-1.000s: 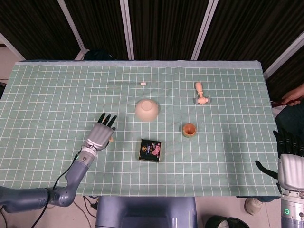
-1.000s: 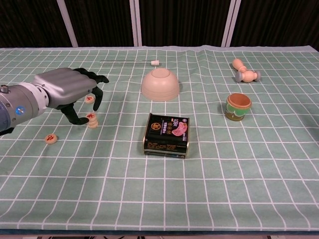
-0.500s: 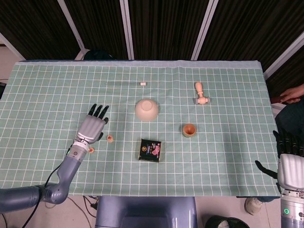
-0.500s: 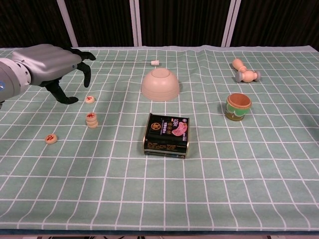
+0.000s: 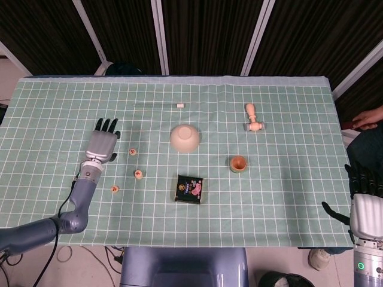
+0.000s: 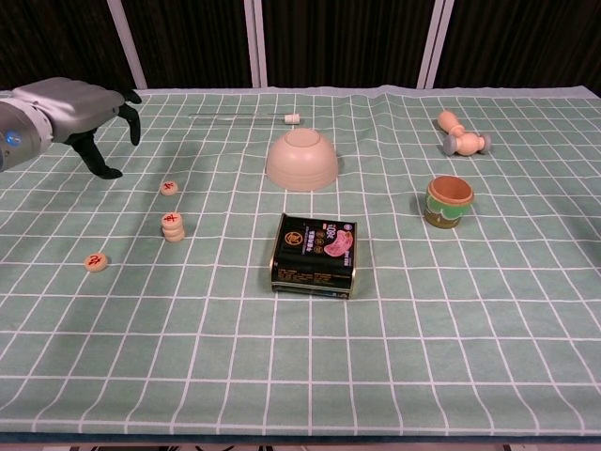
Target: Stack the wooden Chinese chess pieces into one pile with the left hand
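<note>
Up at the left side of the tabletop point(image 5: 54, 113), the left robot hand point(image 5: 102, 145) hovers with its dark fingers point(image 5: 106, 125) spread apart and nothing between them; in the chest view it shows as a grey hand point(image 6: 70, 101) with the thumb hanging down, clear of the cloth. Just to its right lies a single chess piece point(image 6: 169, 188), flat on the green checked cloth and not touching the hand. A little nearer the robot stands the short stack of chess pieces point(image 6: 173, 226), upright, with a red character on top; in the head view the stack point(image 5: 138, 174) sits between the hand and a black packet point(image 5: 189, 188). Another loose chess piece point(image 6: 95, 262) lies to the left of the stack and closer to the front edge, well apart from both.

Further out, the black packet point(image 6: 314, 255) lies flat near the middle. Behind it an upturned beige bowl point(image 6: 302, 160) rests rim-down. A thin rod with a small white tip point(image 6: 292, 118) lies near the far edge. To the right sit a small green cup with an orange inside point(image 6: 448, 201) and a wooden toy point(image 6: 460, 134) lying on its side.

The right robot hand point(image 5: 365, 203) hangs off the tabletop's right front corner, fingers apart, holding nothing.
</note>
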`<state>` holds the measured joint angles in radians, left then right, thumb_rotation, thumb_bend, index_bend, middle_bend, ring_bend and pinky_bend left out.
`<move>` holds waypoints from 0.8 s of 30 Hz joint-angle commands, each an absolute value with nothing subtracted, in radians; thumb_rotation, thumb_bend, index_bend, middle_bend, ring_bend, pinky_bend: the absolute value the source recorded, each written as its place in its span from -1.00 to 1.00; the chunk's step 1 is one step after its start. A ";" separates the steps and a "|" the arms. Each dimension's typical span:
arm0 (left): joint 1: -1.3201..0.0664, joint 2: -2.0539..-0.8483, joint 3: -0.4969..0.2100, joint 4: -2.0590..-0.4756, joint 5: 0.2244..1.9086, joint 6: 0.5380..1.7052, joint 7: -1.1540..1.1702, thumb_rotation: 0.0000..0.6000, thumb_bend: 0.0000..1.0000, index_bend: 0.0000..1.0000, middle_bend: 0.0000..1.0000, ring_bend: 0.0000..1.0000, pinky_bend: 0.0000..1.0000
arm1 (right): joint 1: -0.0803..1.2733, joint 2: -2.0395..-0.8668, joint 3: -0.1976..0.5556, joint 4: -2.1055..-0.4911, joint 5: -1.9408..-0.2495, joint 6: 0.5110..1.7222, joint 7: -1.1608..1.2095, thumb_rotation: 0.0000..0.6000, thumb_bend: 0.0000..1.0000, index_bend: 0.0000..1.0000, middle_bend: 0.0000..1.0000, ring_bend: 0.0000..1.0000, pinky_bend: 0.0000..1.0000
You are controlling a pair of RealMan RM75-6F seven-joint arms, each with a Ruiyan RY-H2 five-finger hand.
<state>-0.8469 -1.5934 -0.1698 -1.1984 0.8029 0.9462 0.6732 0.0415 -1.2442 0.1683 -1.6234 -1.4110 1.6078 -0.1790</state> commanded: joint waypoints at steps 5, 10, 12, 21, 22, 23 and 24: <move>-0.864 -1.679 -0.164 -1.077 0.850 0.892 0.611 1.00 -0.55 -0.22 -0.99 -1.00 -1.00 | 0.041 -1.244 0.170 -1.624 -1.407 1.607 -0.180 1.00 -0.53 -0.79 -0.97 -1.00 -1.00; -0.869 -1.712 -0.167 -1.045 0.866 0.888 0.603 1.00 -0.50 -0.15 -0.99 -1.00 -1.00 | 0.041 -1.243 0.170 -1.625 -1.407 1.607 -0.178 1.00 -0.54 -0.79 -0.97 -1.00 -1.00; -0.872 -1.721 -0.165 -1.037 0.873 0.890 0.609 1.00 -0.47 -0.12 -0.99 -1.00 -1.00 | 0.041 -1.243 0.170 -1.625 -1.407 1.608 -0.177 1.00 -0.53 -0.79 -0.97 -1.00 -1.00; -0.882 -1.753 -0.174 -1.013 0.874 0.893 0.639 1.00 -0.44 -0.09 -0.99 -1.00 -1.00 | 0.041 -1.244 0.172 -1.626 -1.404 1.607 -0.176 1.00 -0.53 -0.79 -0.97 -1.00 -1.00; -0.882 -1.756 -0.175 -1.010 0.872 0.892 0.641 1.00 -0.44 -0.10 -0.99 -1.00 -1.00 | 0.041 -1.244 0.172 -1.626 -1.403 1.607 -0.176 1.00 -0.54 -0.79 -0.97 -1.00 -1.00; -0.883 -1.758 -0.176 -1.009 0.871 0.892 0.644 1.00 -0.44 -0.11 -0.99 -1.00 -1.00 | 0.041 -1.244 0.172 -1.626 -1.403 1.608 -0.176 1.00 -0.53 -0.79 -0.97 -1.00 -1.00; -0.883 -1.760 -0.177 -1.007 0.869 0.891 0.645 1.00 -0.44 -0.11 -0.99 -1.00 -1.00 | 0.041 -1.244 0.172 -1.626 -1.403 1.608 -0.176 1.00 -0.53 -0.79 -0.97 -1.00 -1.00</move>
